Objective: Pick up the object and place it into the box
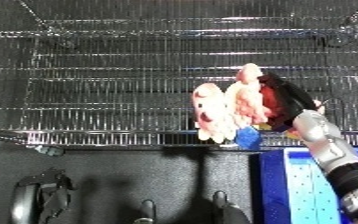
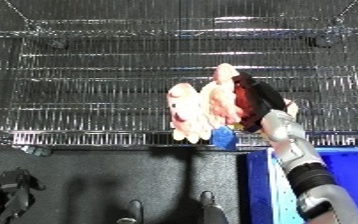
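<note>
A pink and cream plush toy (image 1: 224, 107) with red and blue parts hangs in the air in front of the wire shelf (image 1: 113, 85). My right hand (image 1: 285, 100) is shut on it from the right, black fingers curled round its red side. The toy's blue foot (image 1: 246, 137) dangles over the shelf's front edge. The blue bin (image 1: 313, 187) lies below and right of the toy, under my right forearm. My left hand (image 1: 42, 197) rests low at the bottom left, dark against the floor, and its fingers are hard to make out.
The wire shelf spans the upper two thirds of the view, with a raised rail (image 1: 184, 30) at its back. Dark floor (image 1: 149, 175) lies below it. Two dark rounded shapes (image 1: 220, 202) show at the bottom centre.
</note>
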Tool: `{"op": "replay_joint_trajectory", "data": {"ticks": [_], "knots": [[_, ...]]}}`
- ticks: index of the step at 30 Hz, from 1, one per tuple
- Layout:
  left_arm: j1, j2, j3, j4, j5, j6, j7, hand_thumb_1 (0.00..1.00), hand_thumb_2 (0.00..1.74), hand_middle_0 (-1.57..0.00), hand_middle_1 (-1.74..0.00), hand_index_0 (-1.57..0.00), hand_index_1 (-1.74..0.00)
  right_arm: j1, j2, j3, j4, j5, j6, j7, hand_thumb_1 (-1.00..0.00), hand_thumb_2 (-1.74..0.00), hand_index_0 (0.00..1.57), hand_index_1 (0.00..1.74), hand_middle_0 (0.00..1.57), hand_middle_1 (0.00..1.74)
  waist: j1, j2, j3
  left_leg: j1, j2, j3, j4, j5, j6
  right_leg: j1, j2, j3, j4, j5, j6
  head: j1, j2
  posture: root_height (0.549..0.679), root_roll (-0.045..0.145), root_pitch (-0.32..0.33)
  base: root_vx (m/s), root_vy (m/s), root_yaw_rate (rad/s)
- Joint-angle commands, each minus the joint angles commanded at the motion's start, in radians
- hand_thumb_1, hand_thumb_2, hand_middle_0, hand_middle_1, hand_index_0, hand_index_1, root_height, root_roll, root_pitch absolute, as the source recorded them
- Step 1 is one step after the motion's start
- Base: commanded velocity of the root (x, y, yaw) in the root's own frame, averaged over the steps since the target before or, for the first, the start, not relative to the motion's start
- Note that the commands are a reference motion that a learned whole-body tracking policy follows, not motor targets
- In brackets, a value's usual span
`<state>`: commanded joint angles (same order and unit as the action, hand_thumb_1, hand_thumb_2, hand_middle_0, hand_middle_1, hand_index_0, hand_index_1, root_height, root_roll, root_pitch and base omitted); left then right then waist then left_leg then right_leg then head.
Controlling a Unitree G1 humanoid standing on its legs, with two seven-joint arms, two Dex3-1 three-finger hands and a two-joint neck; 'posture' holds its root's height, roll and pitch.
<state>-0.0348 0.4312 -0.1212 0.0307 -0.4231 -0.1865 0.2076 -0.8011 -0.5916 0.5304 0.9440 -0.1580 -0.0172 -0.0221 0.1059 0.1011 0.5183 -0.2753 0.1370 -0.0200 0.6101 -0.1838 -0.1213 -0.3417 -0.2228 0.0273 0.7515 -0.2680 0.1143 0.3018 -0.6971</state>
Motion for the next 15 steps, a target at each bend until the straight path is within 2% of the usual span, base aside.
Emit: {"op": "replay_joint_trajectory", "data": {"ticks": [7, 15], "knots": [[-0.007, 0.016, 0.007, 0.000, -0.014, 0.011, -0.006, 1.00, 1.74, -1.57, -1.74, -1.57, -1.74, 0.025, -0.050, -0.045, -0.117, 0.031, 0.003, -0.017, -1.00, -1.74, 1.57, 1.74, 1.57, 1.74, -0.014, -0.006, -0.006, 0.005, 0.002, 0.002, -0.001, 0.001, -0.0003, -0.001, 0.0003, 0.005, 0.005, -0.001, -0.0014, 0.028, 0.020, 0.633, 0.055, -0.104, -0.011, -0.006, -0.030], [0.003, -0.002, 0.038, 0.009, -0.021, 0.022, 0.006, 1.00, 1.74, -1.57, -1.74, -1.57, -1.74, 0.171, -0.097, -0.235, -0.417, 0.123, -0.021, -0.090, -1.00, -1.74, 1.57, 1.74, 1.57, 1.74, -0.049, -0.013, -0.015, 0.017, 0.008, 0.011, 0.002, -0.001, 0.0033, 0.004, 0.0011, 0.014, 0.009, -0.005, -0.0022, 0.093, 0.060, 0.632, 0.056, -0.113, -0.008, -0.004, -0.044]]}}
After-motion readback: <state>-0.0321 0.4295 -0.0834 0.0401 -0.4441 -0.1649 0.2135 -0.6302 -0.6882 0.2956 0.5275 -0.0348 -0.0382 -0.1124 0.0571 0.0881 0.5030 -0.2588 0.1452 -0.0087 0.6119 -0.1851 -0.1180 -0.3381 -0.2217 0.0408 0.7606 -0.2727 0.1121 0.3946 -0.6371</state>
